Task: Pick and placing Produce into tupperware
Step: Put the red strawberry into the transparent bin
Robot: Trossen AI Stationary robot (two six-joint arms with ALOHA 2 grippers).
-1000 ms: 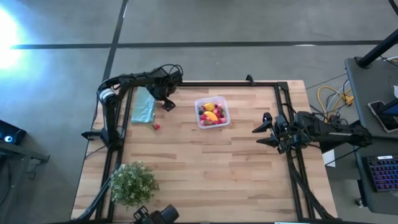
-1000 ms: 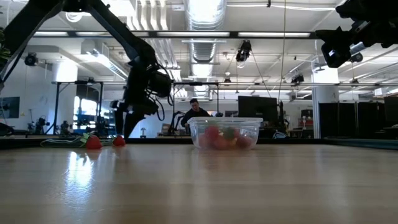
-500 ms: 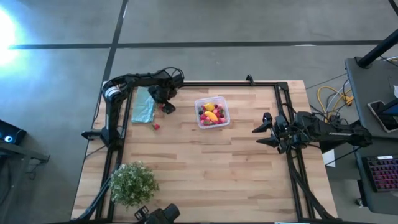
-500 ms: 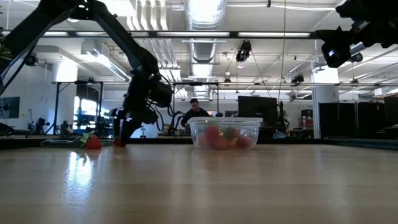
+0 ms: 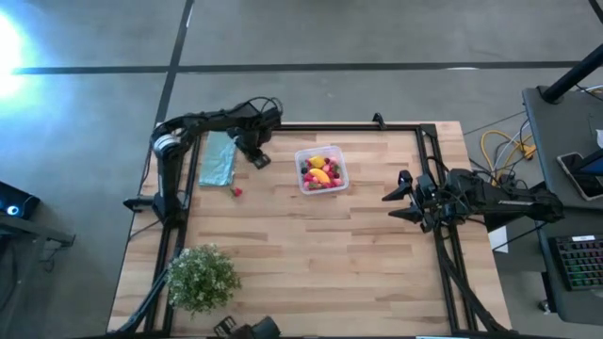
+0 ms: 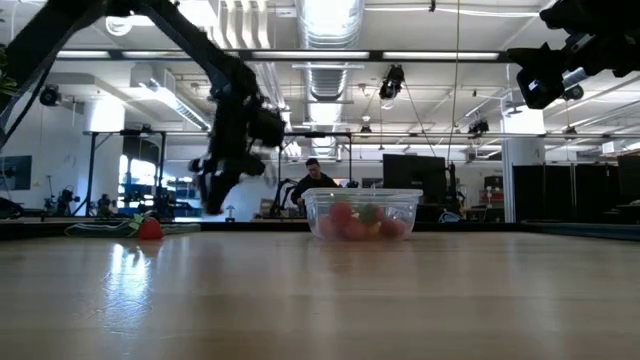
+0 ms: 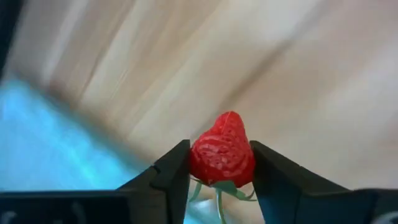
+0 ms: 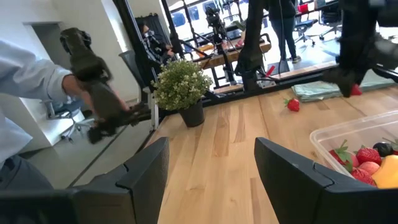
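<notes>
Jaws of your left gripper (image 7: 221, 171) are closed on a red strawberry (image 7: 222, 155), pinched between both fingers (image 7: 171, 177) with its tip pointing outward. In the high view that gripper (image 5: 257, 154) sits just beside the teal cloth (image 5: 218, 158), between the cloth and the tupperware (image 5: 321, 170). In the low view it hangs clear above the table (image 6: 320, 290).

Your tupperware (image 6: 361, 213) stands near the table's far edge and holds a heap of produce (image 5: 320, 171): red berries, a yellow piece and a dark one. Another strawberry (image 5: 236, 191) lies loose on the table (image 5: 311, 254) near the cloth's corner.

Your right gripper (image 5: 394, 202) waits well apart at the right side, raised, jaws spread wide and holding nothing. A green bush (image 5: 201, 277) stands at the near left corner.
</notes>
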